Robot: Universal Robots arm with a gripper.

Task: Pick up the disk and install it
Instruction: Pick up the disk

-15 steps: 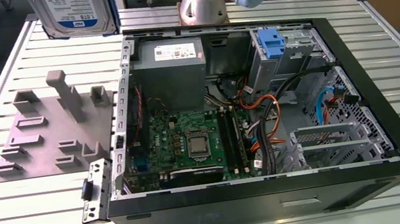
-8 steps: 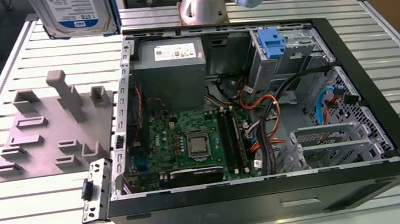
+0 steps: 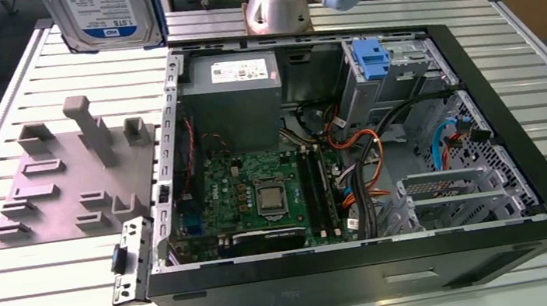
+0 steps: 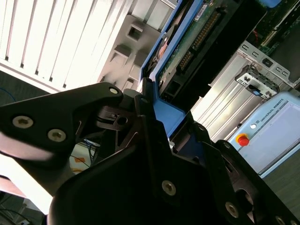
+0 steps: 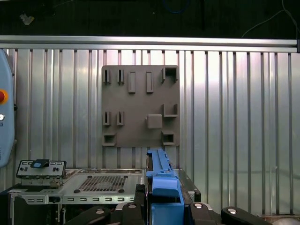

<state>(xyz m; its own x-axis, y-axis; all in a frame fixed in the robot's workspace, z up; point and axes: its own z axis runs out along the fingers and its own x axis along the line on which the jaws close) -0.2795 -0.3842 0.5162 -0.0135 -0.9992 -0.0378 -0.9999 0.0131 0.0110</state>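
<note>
- The gripper (image 4: 157,117) is pinched tight on the disk (image 3: 103,17). In both wrist views its black jaws press on either side of the blue caddy rail (image 5: 161,183).
- The disk hangs in the air, clear of everything. In the exterior view it shows label-forward over the far edge of the table (image 3: 9,209), on the exterior view's left, beyond the grey fixture plate (image 3: 68,186). It is well apart from the open computer case (image 3: 521,130).
- By my reading the pick-up is done and the install is not: the drive cage (image 3: 404,66) at the case's far corner holds no disk that I can see.
- Slip risk: the hold is on a narrow strip of plastic rail rather than on the metal body. In the second wrist view the green circuit-board side (image 4: 197,33) reaches well out past the jaws, so a quick swing could twist the disk in the grip or spring the rail off.
- Snag risk: orange and black cables (image 3: 356,143) loop just beside the cage, and a low approach could catch them or drag a connector.
- Alignment risk: the cage mouth looks snug. A tilted disk could jam on the cage wall or knock the blue latch (image 3: 371,59).
- Collision risk: the case's raised black rim (image 3: 371,266) lies between the disk and the cage, so too shallow a path could strike it.
</note>
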